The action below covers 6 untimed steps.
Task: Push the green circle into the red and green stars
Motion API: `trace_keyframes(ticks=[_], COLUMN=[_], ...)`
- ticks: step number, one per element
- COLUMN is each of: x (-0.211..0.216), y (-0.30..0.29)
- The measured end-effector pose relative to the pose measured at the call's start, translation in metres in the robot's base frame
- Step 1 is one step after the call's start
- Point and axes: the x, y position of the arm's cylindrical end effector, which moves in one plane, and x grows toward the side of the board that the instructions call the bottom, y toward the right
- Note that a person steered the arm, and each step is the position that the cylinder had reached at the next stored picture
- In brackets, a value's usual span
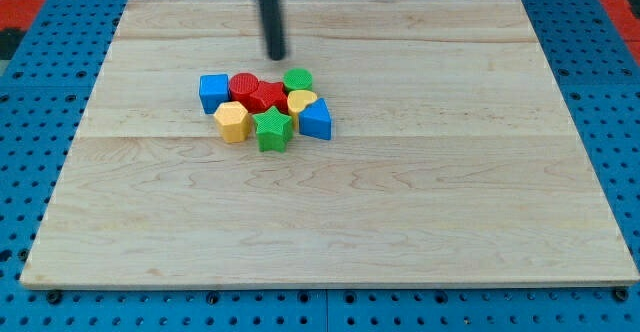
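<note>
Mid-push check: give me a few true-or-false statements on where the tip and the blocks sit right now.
1. My tip is toward the view's top from the cluster, touching no block. True.
2. The green circle sits at the cluster's bottom-left. False: it is at the top-right, above the yellow heart.
3. The green star is at the cluster's bottom edge. True.
4. The red star stands alone, far from the others. False: it is packed in the cluster's middle.
5. The blocks lie on a wooden board. True.
</note>
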Motion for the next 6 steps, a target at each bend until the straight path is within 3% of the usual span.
trace_keyframes(ticks=[1, 2, 3, 4, 5, 6], x=[0.035, 0.051, 0.049, 0.021, -0.004, 0.03], y=[0.009, -0.029, -0.036, -0.015, -0.094, -0.143])
